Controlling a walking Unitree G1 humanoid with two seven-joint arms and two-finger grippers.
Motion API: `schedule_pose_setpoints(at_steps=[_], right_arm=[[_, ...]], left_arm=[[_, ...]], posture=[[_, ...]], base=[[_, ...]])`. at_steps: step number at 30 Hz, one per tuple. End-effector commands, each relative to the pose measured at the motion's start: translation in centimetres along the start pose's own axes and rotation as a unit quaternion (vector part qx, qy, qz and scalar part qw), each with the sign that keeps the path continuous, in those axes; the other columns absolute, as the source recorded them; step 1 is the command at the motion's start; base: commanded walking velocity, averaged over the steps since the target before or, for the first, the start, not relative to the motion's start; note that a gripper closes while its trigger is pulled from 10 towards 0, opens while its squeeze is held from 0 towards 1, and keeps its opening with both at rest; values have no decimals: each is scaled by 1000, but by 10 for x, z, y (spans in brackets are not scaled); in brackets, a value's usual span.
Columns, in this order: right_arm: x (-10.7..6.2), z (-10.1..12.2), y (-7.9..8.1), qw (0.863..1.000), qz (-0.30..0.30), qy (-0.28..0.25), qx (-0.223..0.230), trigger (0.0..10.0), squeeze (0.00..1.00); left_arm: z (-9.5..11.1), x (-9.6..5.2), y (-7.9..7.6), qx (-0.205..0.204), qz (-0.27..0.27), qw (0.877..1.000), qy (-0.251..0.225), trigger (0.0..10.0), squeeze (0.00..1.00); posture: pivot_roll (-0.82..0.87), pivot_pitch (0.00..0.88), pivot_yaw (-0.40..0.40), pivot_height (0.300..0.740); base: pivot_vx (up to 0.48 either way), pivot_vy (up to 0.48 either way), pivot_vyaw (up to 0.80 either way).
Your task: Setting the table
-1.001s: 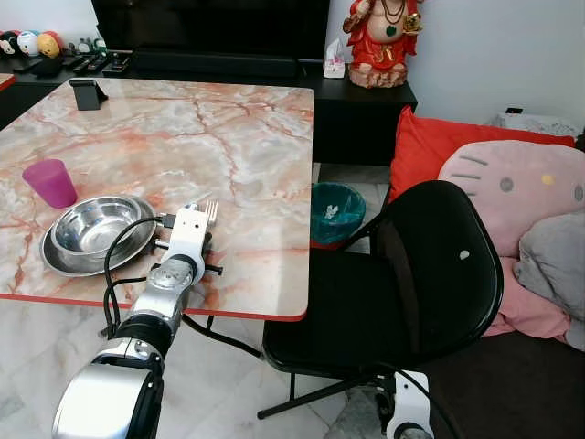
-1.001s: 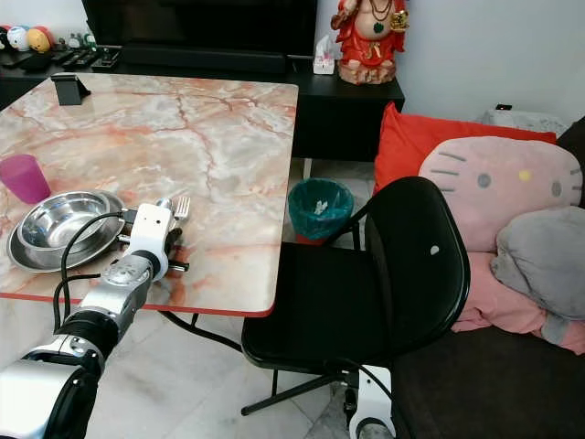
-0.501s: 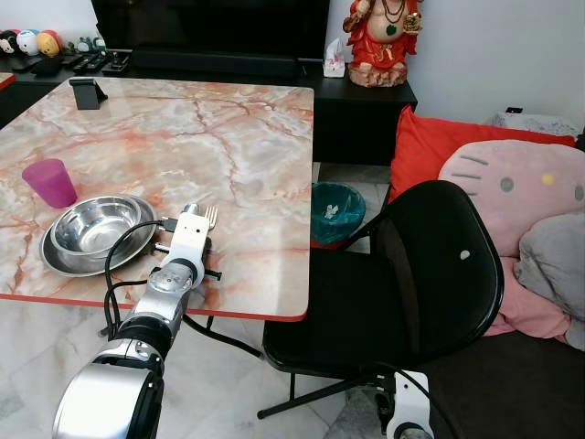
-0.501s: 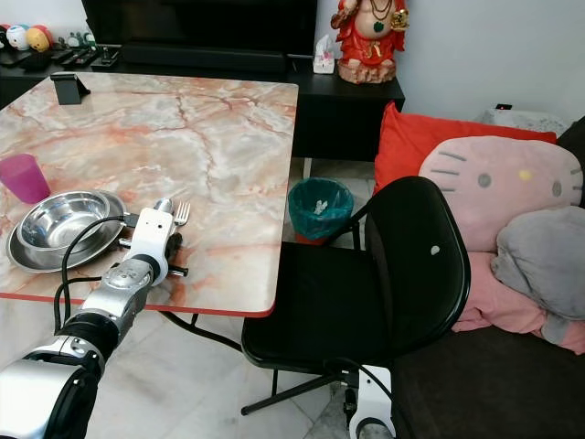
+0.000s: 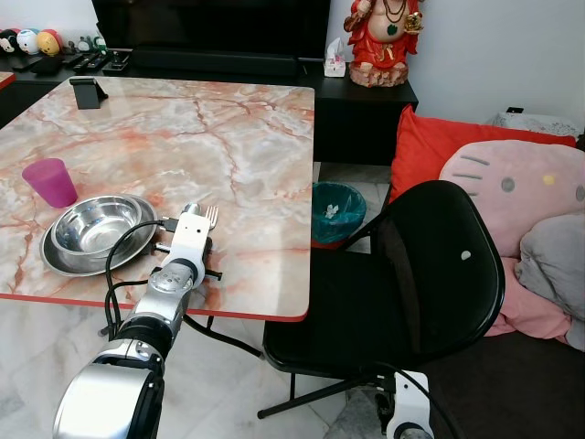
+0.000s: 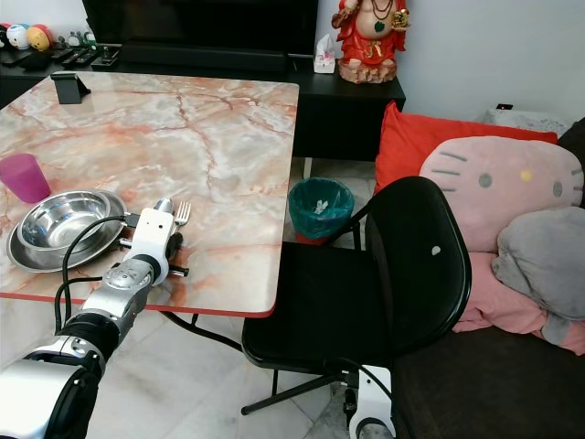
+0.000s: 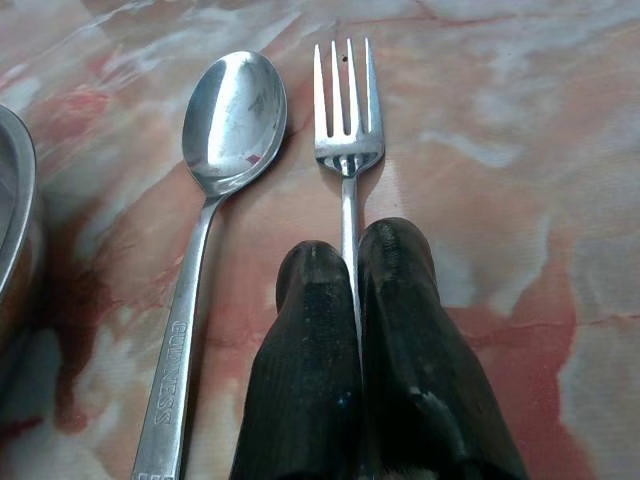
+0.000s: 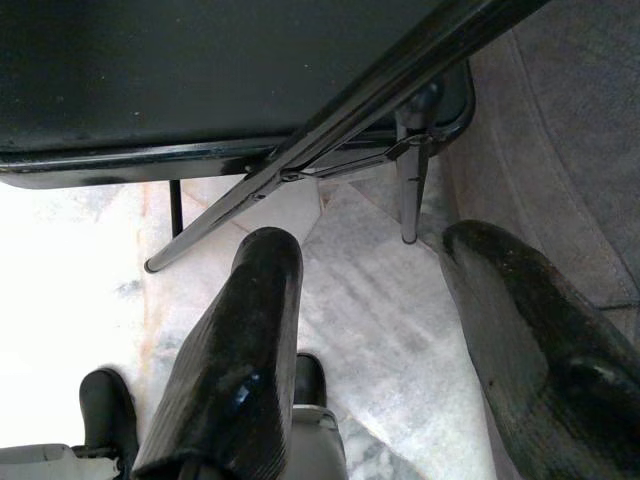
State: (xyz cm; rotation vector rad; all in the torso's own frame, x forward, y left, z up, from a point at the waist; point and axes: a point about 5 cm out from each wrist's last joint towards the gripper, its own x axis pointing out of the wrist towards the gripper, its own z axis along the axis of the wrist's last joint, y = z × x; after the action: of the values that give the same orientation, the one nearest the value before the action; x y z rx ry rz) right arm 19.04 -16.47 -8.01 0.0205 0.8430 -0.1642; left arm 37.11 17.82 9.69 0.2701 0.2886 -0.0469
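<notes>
A: From the head, what lies by the steel bowl (image 5: 90, 226)?
B: The bowl sits in a steel plate (image 5: 57, 262) near the front edge of the marble table (image 5: 238, 137). A purple cup (image 5: 51, 182) stands just behind the plate. Just right of the plate, the left gripper (image 5: 195, 222) reaches over the table edge, with the tines of a fork (image 5: 211, 215) showing past its white housing.

A: And the left wrist camera?
B: The two black fingers (image 7: 405, 330) are pressed together on the fork's (image 7: 346, 140) handle, pinching it. The fork lies flat on the marble, tines pointing away from the fingers. A spoon (image 7: 222, 150) lies just beside it, parallel, bowl up, between the fork and the plate's rim (image 7: 14, 230).

A: The right wrist camera?
B: The right gripper (image 8: 385, 270) hangs low beside the black chair (image 8: 200, 80), its fingers spread wide and holding nothing, above the pale floor (image 8: 370, 320) and the chair's metal legs (image 8: 405, 190).
</notes>
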Motion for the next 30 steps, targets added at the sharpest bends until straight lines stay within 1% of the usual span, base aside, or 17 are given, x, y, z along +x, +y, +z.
schedule_pose_setpoints(at_steps=[1, 18, 21, 30], right_arm=[[0, -2, -2, 1000, -3, 7, 1, 10000, 0], [0, -2, -2, 1000, -3, 7, 1, 10000, 0], [0, -2, -2, 1000, -2, 7, 1, 10000, 0], [0, -3, -2, 1000, -2, 7, 0, 10000, 0]], left_arm=[[-1, 0, -3, 3, 1, 1000, 1, 10000, 0], [0, 1, -4, 3, 1, 1000, 0, 10000, 0], [0, 1, -4, 3, 1, 1000, 0, 10000, 43], [1, 1, -4, 3, 1, 1000, -1, 10000, 47]], posture=[[6, 0, -46, 740], [6, 0, -47, 740], [5, 0, -46, 740], [4, 0, -47, 740]], base=[[0, 0, 0], [0, 0, 0], [0, 0, 0], [0, 0, 0]])
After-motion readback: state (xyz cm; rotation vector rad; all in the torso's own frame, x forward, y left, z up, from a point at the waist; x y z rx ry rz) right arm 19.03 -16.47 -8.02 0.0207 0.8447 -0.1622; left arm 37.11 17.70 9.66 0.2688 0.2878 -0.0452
